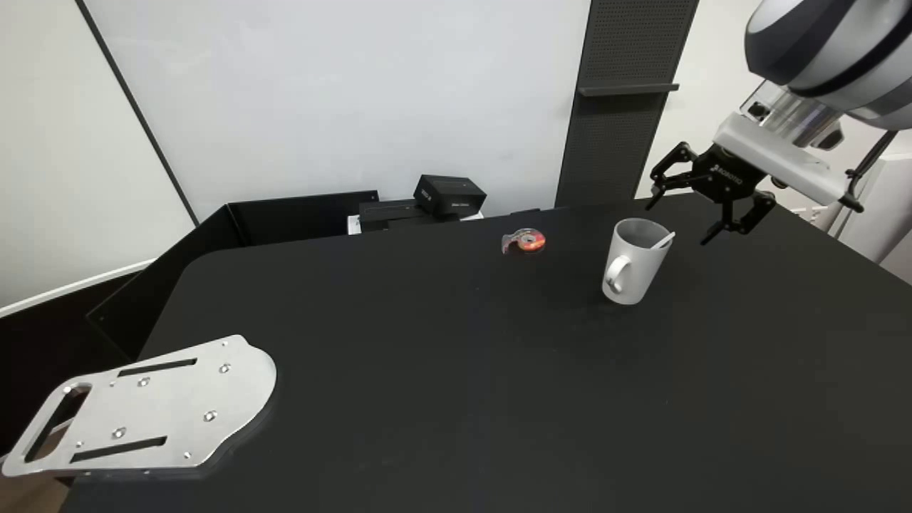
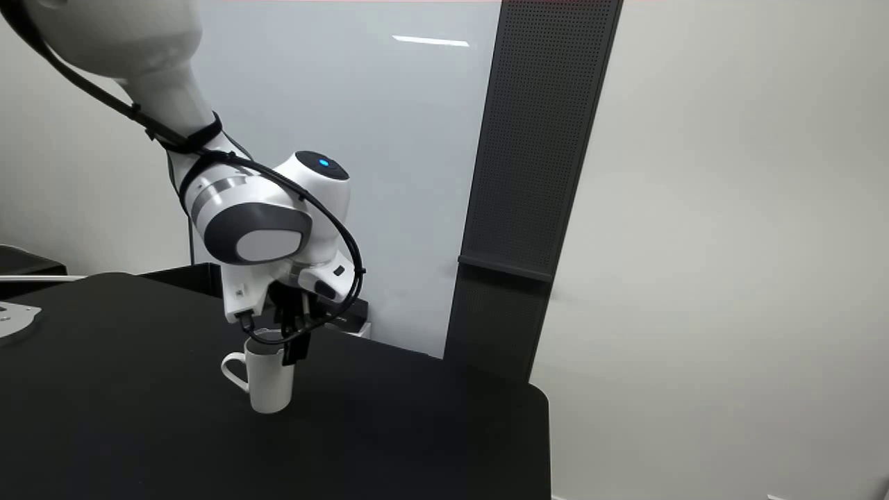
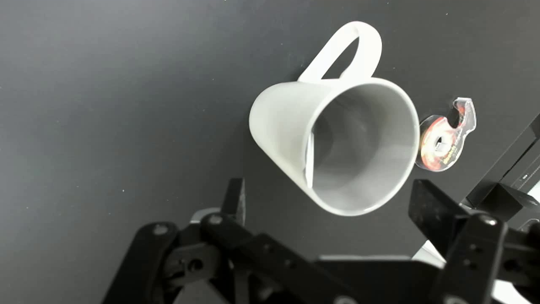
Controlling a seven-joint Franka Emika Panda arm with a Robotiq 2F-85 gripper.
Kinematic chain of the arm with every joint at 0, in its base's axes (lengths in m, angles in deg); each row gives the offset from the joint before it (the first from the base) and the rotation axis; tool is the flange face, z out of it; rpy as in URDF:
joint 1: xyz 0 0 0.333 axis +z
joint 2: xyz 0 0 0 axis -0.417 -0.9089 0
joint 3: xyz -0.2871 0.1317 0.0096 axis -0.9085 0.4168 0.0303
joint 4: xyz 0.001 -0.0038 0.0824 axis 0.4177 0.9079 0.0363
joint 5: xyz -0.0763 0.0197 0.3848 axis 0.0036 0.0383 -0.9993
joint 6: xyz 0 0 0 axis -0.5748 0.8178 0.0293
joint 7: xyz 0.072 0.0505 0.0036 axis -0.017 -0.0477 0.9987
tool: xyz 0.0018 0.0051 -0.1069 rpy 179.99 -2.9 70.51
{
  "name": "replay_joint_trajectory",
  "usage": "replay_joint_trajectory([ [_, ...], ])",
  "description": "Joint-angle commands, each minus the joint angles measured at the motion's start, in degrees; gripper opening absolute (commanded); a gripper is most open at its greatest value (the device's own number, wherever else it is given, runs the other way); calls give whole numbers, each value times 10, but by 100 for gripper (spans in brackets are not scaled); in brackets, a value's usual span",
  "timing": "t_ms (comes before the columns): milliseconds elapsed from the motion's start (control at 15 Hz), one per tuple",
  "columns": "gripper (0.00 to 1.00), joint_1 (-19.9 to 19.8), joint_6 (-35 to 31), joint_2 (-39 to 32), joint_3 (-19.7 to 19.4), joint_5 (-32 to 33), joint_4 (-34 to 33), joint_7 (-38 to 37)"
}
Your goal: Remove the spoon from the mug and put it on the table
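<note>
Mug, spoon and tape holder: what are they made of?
The mug looks like glazed ceramic: smooth, with bright glints on its rim. The spoon may be plastic: plain white, no metallic shine. The tape holder seems shiny plastic: it's partly clear.

You're in a lab or office (unclear which); see your robot arm [image 2: 236, 201]; perforated panel [image 2: 531, 156]; tape dispenser [image 1: 527, 241].

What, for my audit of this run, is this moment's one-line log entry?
gripper: open, empty | spoon: in mug | mug: upright on table | removal: pending

Mug [image 1: 638, 266] smooth, glossy; table [image 1: 442, 370] matt; slotted plate [image 1: 171, 405] metal
</note>
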Motion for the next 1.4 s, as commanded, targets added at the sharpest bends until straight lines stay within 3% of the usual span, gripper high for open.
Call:
replay_joint_trajectory([
  [0,100,-9,-6,-6,11,-9,-6,8],
  [67,100,-8,-6,-6,11,-9,-6,9],
  [133,75,-8,-7,-6,12,-9,-6,10],
  [200,75,-9,-8,-6,13,-9,-6,12],
  [867,5,-5,-18,-11,17,-9,-7,10],
  [1000,0,-5,-16,-11,17,-9,-8,8],
  [1333,1,-3,-8,-4,11,-1,-11,1],
])
